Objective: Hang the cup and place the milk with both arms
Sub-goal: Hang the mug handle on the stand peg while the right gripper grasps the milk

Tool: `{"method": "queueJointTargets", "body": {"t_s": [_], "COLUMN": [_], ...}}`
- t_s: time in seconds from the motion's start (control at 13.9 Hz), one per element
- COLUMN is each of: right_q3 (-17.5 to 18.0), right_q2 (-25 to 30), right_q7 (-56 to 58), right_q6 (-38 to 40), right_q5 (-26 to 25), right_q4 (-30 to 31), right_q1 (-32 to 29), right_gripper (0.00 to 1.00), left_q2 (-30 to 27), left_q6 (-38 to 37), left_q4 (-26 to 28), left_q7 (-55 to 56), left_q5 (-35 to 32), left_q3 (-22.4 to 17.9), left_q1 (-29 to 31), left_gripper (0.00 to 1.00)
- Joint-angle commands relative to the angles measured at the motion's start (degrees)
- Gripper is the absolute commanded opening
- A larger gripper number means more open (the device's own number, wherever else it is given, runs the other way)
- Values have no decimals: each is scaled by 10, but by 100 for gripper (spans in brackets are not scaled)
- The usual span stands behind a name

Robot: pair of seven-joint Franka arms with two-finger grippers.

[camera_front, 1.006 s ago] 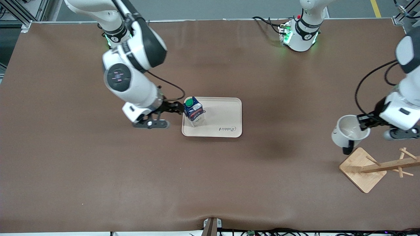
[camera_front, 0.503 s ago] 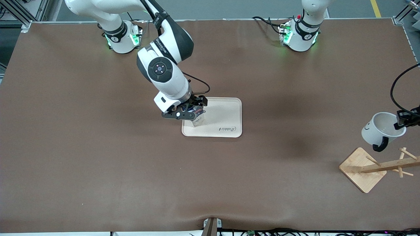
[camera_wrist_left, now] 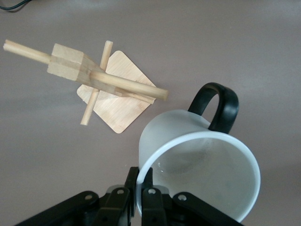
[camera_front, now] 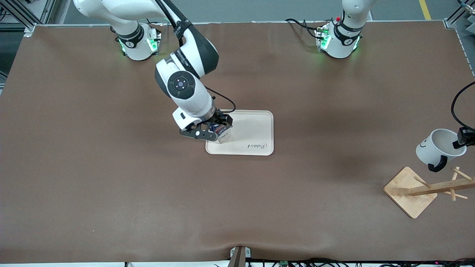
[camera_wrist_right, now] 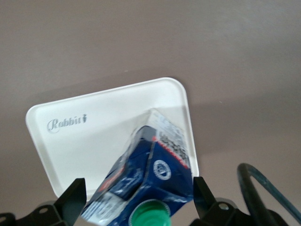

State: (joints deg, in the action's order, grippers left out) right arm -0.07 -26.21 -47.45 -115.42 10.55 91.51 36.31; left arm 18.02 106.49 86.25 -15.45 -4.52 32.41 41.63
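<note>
The brown table (camera_front: 111,185) is the biggest thing in view, and most of its surface nearer the front camera lies bare. The right arm (camera_front: 185,85) reaches from its base down to a cream tray (camera_front: 259,126) near the table's middle. The tray's end toward the left arm is uncovered, with a printed word (camera_front: 257,146) along its nearer edge. At the left arm's end of the table a wooden rack (camera_front: 426,189) stands on a square base close to the table's edge, its pegs sticking out from a central post.

The right tool (camera_front: 217,129) is over the tray's end toward the right arm. In the right wrist view its fingers (camera_wrist_right: 70,202) stand either side of the milk (camera_wrist_right: 150,174) near the green cap; whether they press the carton cannot be told. The milk stands upright, its base on the tray just inside the rim.

The left tool (camera_front: 464,139) hangs at the table's edge, pinching the rim of the cup (camera_front: 436,146) between closed fingers (camera_wrist_left: 150,207). The cup is tipped up in the air over bare table just beside the rack's base, its black handle (camera_wrist_left: 218,106) close to a peg tip (camera_wrist_left: 162,94) but apart from it.
</note>
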Motion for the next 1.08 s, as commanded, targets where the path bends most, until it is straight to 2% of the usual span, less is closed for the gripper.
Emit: {"method": "queueJointTargets", "body": {"t_s": [0.0, 0.5, 0.79, 0.86, 0.93, 1.01], "right_q3": [6, 7, 7, 7, 8, 8], "right_q2": [5, 1, -14, -18, -20, -22], "right_q7": [-96, -256, -276, -276, -276, -275], "right_q6": [16, 15, 9, 11, 11, 10], "right_q5": [-6, -4, -2, -1, 5, 20], "right_q4": [-3, 6, 9, 9, 9, 8], "right_q1": [-9, 4, 9, 8, 7, 8], "right_gripper": [100, 100, 100, 95, 60, 45], "left_q2": [19, 39, 54, 55, 57, 58], "left_q6": [-6, 1, 6, 7, 8, 8], "left_q4": [-32, -45, -55, -54, -54, -54], "left_q7": [-18, -50, -72, -73, -73, -73], "left_q5": [16, 17, 17, 17, 17, 16], "left_q3": [5, 5, 5, 5, 5, 5], "left_q1": [10, 28, 42, 43, 43, 44], "left_gripper": [0, 0, 0, 0, 0, 0]}}
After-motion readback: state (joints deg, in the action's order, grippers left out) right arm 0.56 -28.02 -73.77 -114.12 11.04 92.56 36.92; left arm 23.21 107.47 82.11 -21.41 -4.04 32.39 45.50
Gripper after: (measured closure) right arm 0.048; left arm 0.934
